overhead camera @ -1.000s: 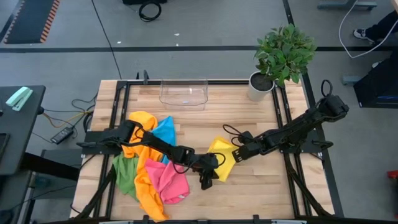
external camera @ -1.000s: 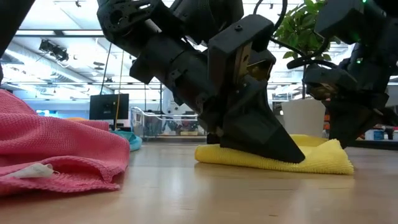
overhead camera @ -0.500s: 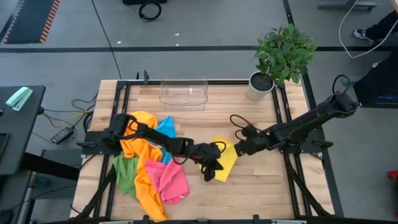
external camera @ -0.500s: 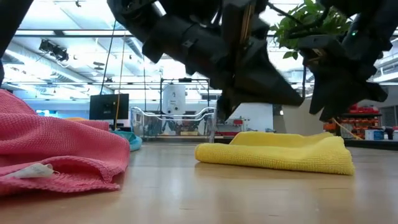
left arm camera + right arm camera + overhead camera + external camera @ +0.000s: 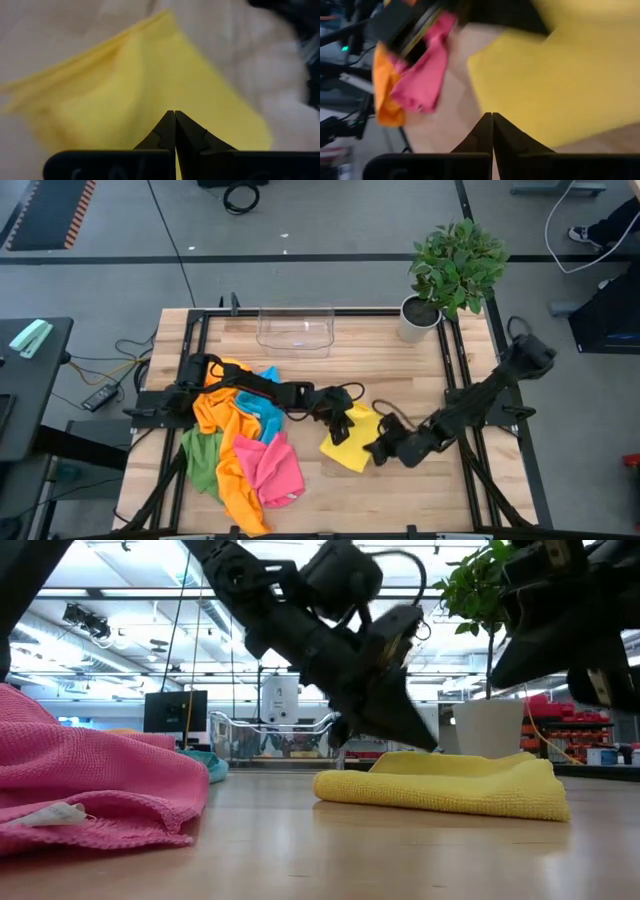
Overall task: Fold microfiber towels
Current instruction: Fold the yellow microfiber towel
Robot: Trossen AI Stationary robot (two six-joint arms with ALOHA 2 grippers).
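Unfolded pile of towels (image 5: 240,450) (orange, blue, green, pink) lies toward the tabletop's (image 5: 400,480) left edge, front half. Left gripper (image 5: 342,430) over the yellow towel's (image 5: 352,448) far-left part, fingers pressed shut, holding nothing. Yellow towel near tabletop centre, already doubled, lying flat. Right gripper (image 5: 378,450) at its right edge, also closed and empty. Judgement: cloth is light, limp, grippy-napped; will sag and drape. Best pinched at a corner or along the free edge.
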